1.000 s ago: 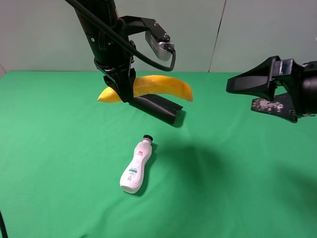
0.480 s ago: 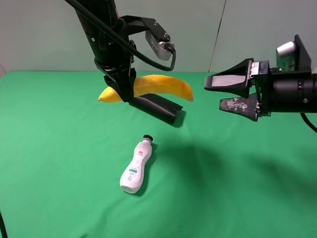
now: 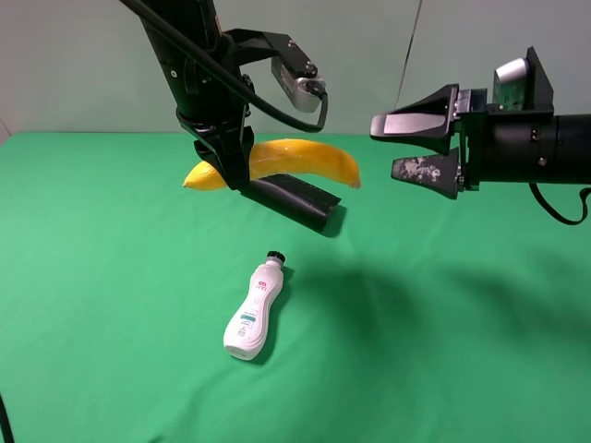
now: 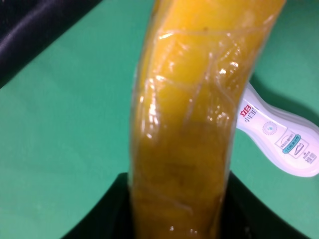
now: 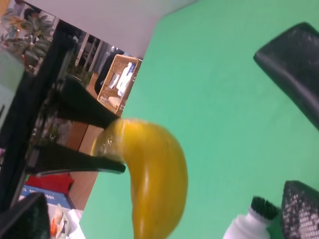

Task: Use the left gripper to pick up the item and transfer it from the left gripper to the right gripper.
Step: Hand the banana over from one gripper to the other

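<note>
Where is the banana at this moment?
In the exterior high view the banana hangs left of centre in the left tool, near the black case; the open right tool faces its free end.

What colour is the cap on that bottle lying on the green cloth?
Black cap on a white bottle; clearest in the exterior high view.
</note>
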Controlling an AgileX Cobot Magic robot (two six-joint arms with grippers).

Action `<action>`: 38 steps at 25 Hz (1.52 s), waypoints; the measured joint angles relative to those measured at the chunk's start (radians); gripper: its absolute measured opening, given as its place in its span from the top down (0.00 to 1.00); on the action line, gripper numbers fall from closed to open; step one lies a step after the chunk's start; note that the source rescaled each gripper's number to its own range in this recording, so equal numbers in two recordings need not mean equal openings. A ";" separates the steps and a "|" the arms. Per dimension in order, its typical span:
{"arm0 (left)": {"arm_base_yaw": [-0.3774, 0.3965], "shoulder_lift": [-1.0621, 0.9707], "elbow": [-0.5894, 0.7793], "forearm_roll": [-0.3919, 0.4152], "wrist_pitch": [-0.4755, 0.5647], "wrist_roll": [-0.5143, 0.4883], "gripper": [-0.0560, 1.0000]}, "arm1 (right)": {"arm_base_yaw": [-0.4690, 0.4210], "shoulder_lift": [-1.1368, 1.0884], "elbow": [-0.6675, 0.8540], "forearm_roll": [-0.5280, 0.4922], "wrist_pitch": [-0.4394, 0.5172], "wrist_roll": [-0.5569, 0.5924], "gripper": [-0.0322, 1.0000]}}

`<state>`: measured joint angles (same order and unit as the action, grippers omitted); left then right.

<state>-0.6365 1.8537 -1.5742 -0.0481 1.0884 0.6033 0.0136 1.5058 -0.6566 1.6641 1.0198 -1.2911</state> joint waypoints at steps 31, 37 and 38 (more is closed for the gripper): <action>0.000 0.000 0.000 0.000 0.000 0.001 0.95 | 0.116 0.069 -0.122 -0.064 -0.034 0.061 0.00; 0.000 0.000 0.000 0.000 0.000 0.001 0.95 | 0.156 0.142 -0.132 -0.066 -0.022 0.068 0.00; 0.000 0.000 0.000 0.000 0.000 0.001 0.95 | 0.178 0.148 -0.132 -0.066 -0.023 0.064 0.00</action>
<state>-0.6365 1.8537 -1.5742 -0.0481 1.0884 0.6040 0.1914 1.6541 -0.7885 1.5981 0.9969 -1.2267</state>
